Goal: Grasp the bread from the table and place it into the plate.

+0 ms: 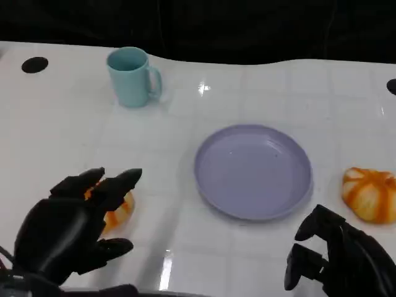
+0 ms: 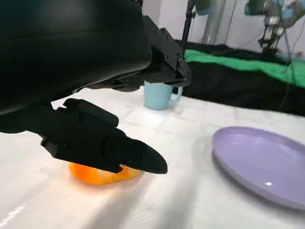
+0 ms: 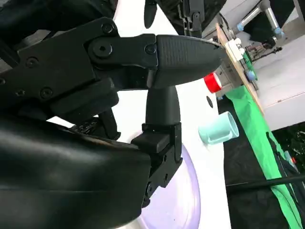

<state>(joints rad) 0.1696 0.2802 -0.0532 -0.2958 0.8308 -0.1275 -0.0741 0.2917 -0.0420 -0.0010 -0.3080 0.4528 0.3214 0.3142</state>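
Bread: two orange, glazed pieces lie on the white table. One bread piece lies at the near left, partly under the left hand; the other bread piece lies at the right, just beside the plate and apart from it.
Bread, left wrist view: the near-left piece rests on the table surface below the fingers; contact between fingers and bread cannot be confirmed.
Plate: lavender plate, round, near the table centre, between the two bread pieces, with nothing on it. It also shows in the left wrist view and in the right wrist view.
Left hand: left hand sits over the near-left bread, fingers spread apart and reaching across the top of the piece, thumb lower and separate. The fingers do not close around anything.
Right hand: right hand is at the near right, short of the right bread piece and near the plate rim. Its fingers are partly curled with gaps between them and hold nothing.
Mug: light blue mug stands upright at the far left, handle toward the right, well apart from the plate.
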